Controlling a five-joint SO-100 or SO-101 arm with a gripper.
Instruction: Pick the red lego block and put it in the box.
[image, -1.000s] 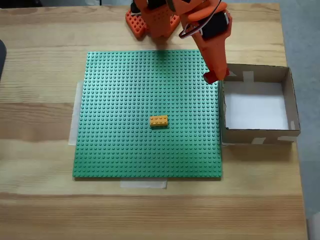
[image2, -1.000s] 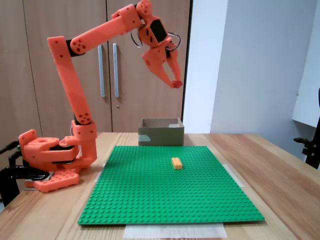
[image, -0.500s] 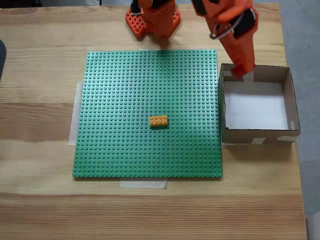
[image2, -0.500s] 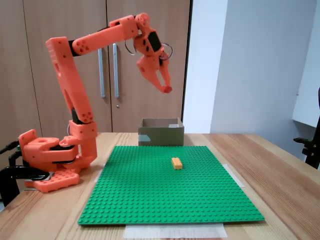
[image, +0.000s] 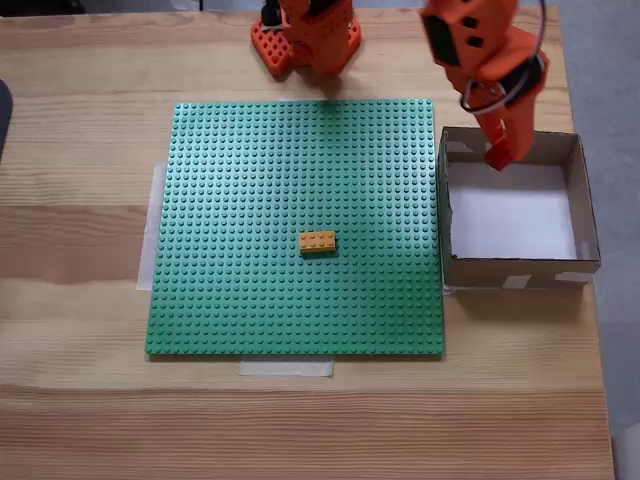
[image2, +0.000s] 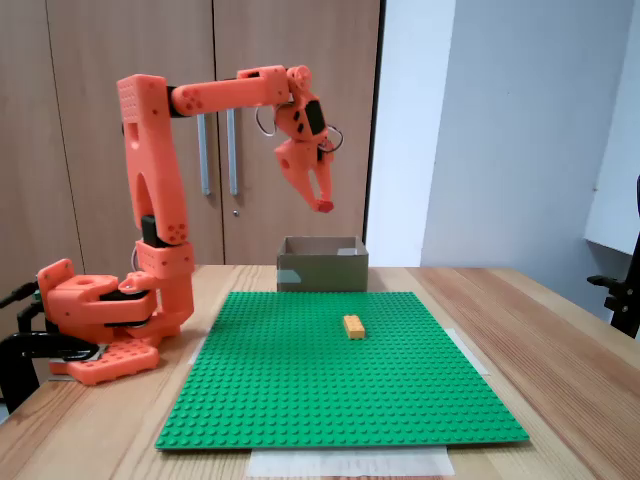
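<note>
My orange gripper (image: 498, 157) hangs high over the back left part of the box (image: 510, 270), fingers pointing down. A small red lego block (image: 497, 160) shows between the fingertips, and the gripper is shut on it. In a fixed view from the side, the gripper (image2: 323, 204) holds the red lego block (image2: 325, 206) well above the open cardboard box (image2: 322, 272), which stands at the far edge of the table. The box's white bottom has nothing lying on it.
An orange-yellow brick (image: 317, 241) sits near the middle of the green studded baseplate (image: 250, 180). The arm's base (image: 305, 40) stands behind the plate. Bare wooden table (image: 80, 250) surrounds the plate, and the table's edge runs just right of the box.
The gripper has swung with the red block from over the baseplate's back right corner to over the box, and it has come lower.
</note>
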